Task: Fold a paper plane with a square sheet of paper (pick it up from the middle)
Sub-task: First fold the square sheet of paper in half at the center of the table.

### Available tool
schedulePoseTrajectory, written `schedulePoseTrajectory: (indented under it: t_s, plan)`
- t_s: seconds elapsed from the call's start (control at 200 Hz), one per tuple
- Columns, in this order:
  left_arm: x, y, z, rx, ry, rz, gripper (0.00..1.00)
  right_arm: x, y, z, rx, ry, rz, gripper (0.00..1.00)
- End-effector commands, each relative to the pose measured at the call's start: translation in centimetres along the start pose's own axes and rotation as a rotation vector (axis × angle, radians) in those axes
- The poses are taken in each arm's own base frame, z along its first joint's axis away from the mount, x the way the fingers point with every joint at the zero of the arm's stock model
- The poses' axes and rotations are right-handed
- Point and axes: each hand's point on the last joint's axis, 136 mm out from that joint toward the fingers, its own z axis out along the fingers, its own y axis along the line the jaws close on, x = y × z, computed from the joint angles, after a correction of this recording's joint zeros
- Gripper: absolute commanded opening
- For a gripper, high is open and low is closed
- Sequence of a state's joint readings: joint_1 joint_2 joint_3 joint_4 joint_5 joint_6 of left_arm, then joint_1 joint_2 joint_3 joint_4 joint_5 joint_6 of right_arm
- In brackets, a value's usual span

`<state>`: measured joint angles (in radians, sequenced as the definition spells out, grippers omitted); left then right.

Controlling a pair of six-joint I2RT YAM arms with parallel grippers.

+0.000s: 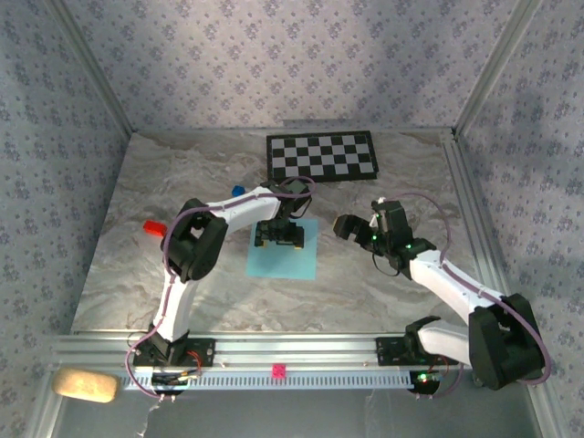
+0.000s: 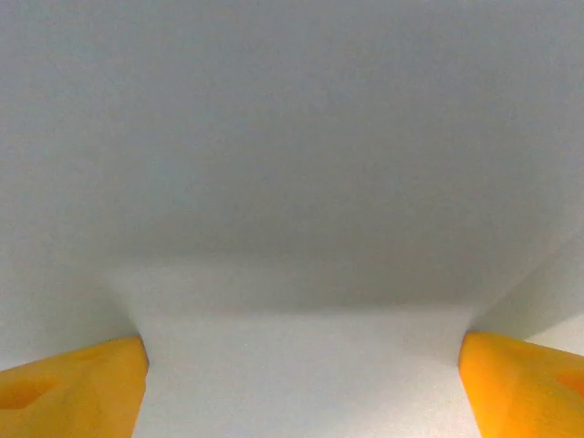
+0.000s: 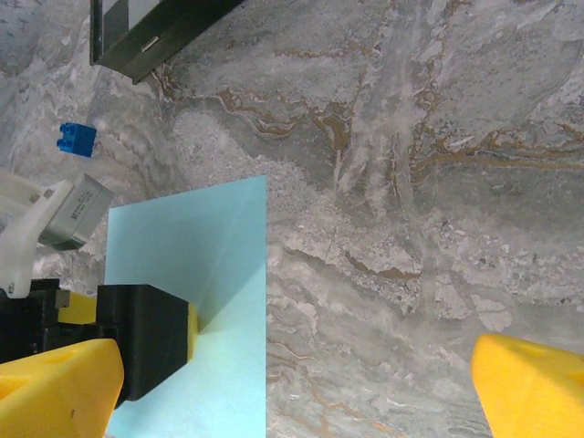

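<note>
The sheet (image 3: pixel 210 274) is thin light-blue paper, matt and smooth. The table (image 3: pixel 411 228) has a grey marble look with brown veins, and its finish seems a little grainy. The fingers (image 3: pixel 525 388) of the right gripper (image 3: pixel 292 374) are yellow matt plastic. The cube (image 3: pixel 77 139), in the upper left, is shiny blue plastic. In the top view, the rail (image 1: pixel 301 351) along the bottom is bare ribbed metal, and the arm links (image 1: pixel 447 283) are glossy white plastic
</note>
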<state>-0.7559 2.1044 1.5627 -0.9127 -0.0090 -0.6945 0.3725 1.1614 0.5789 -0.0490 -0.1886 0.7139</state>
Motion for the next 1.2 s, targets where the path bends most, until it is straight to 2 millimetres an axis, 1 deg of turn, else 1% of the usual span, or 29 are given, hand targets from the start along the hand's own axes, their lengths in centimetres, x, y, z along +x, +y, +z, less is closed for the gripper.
schedulePoseTrajectory:
  t_s: [0.0,0.605,0.72,0.89,0.985,1.069,1.194]
  plan:
    - [1.4,0.3,2.4,-0.041,0.056,-0.007,0.88,-0.7,0.4,-0.2,0.0,-0.003,0.015,1.0]
    - [1.8,0.9,3.4,-0.086,0.056,-0.009,0.87,-0.5,-0.1,-0.2,0.024,0.0,0.031,1.0]
    - [1.3,0.7,2.5,-0.083,0.034,-0.006,0.88,-0.5,0.0,-0.3,0.018,0.001,0.026,1.0]
    - [0.2,0.2,0.1,-0.06,-0.022,-0.006,0.89,-0.6,0.3,-0.4,0.009,0.002,0.021,1.0]
    - [-0.2,-0.2,-0.9,-0.038,-0.046,-0.006,0.9,-0.6,0.3,-0.3,0.007,0.003,0.02,1.0]
    - [-0.4,-0.7,-1.3,-0.011,-0.053,-0.006,0.9,-0.4,0.2,-0.3,0.006,0.005,0.024,1.0]
    - [-0.3,-0.9,-1.0,0.002,-0.049,-0.004,0.91,-0.4,0.2,-0.3,0.006,0.007,0.023,0.99]
